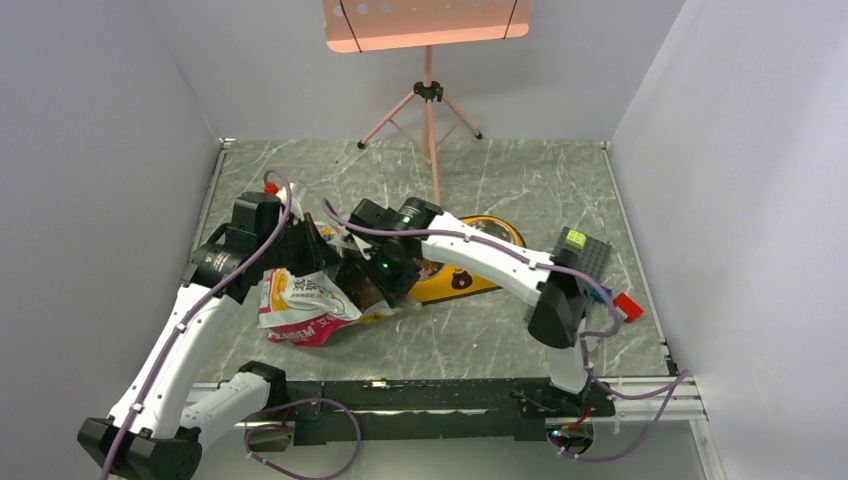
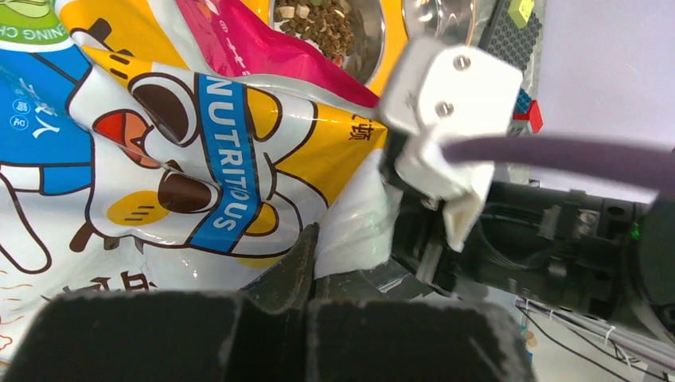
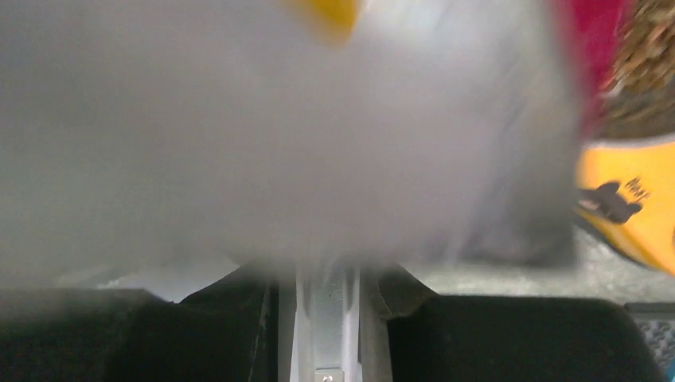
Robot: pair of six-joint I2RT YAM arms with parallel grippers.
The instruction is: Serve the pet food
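Note:
The pet food bag [image 1: 297, 308], white and yellow with a cartoon print and a magenta band, is held up off the table between both arms. My left gripper [image 1: 303, 248] is shut on a white edge of the bag [image 2: 199, 151], its fingers [image 2: 296, 267] pinching the film. My right gripper [image 1: 386, 272] grips the bag from the other side; in its wrist view the blurred bag [image 3: 278, 119] fills the frame above the fingers [image 3: 239, 294]. Brown kibble [image 2: 322, 24] lies in a steel bowl of the yellow feeder [image 1: 478, 280], and shows again as kibble [image 3: 637, 72].
A pink tripod stand [image 1: 430, 100] rises at the back. A dark grey block with a green piece [image 1: 585, 250] and a red item [image 1: 628, 305] lie at the right, beside the right arm's elbow. Grey walls close in on three sides.

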